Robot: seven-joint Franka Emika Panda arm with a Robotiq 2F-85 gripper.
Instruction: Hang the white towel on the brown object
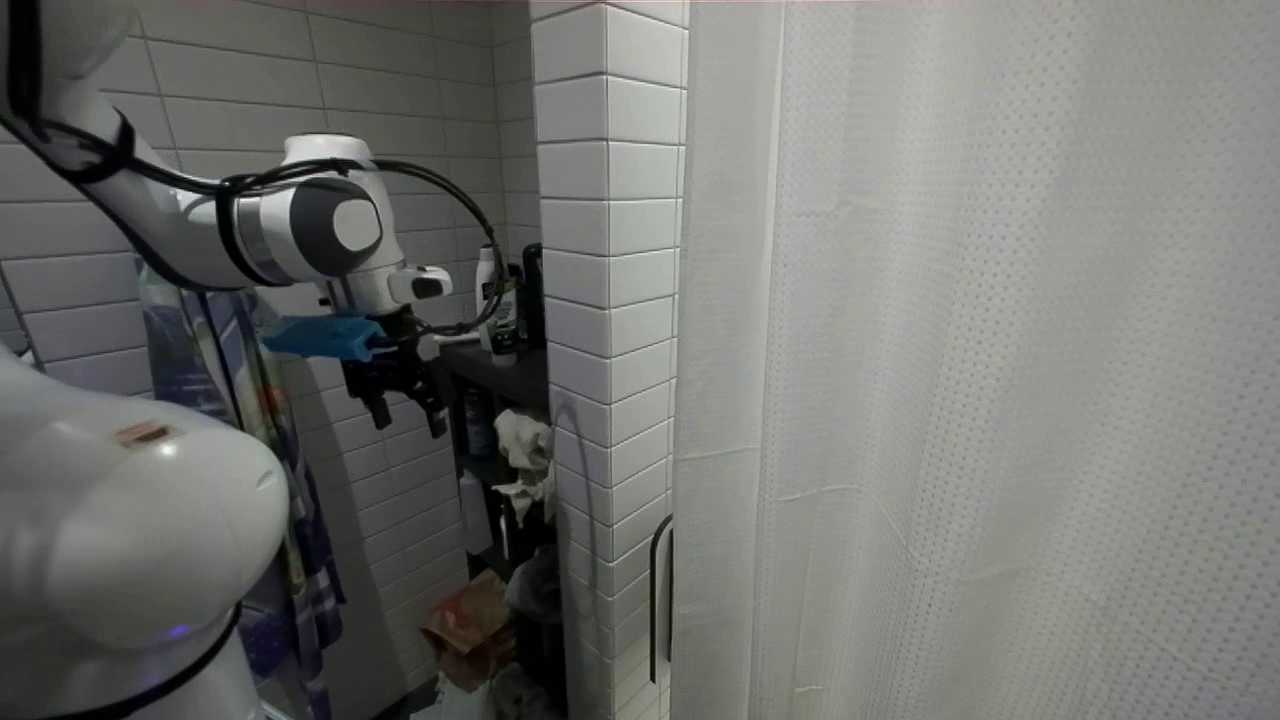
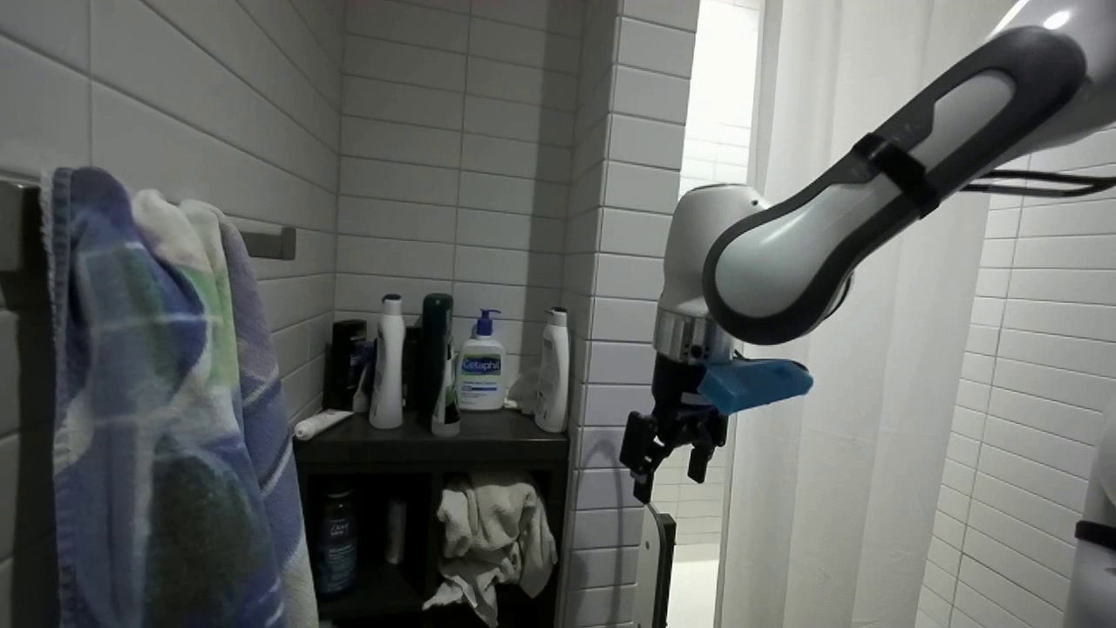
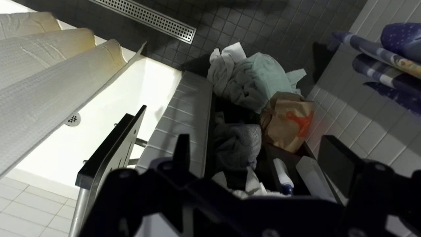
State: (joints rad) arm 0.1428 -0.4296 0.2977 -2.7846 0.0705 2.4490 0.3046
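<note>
The white towel (image 2: 497, 536) is bundled inside the dark shelving unit (image 2: 427, 450), just under its top, partly spilling out, probably merely stowed. Above, a Cetaphil pump bottle (image 2: 481, 377) is stood, likely for easy reach. Nearby, the gripper (image 2: 670, 484) is pointed downward, jaws parted and unloaded, presumably for grasping the towel. Which brown object is meant cannot be told.

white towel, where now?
In an exterior view, the white towel is bunched at right in the dark shelf, below the Cetaphil bottle, left of the tiled pillar.
</note>
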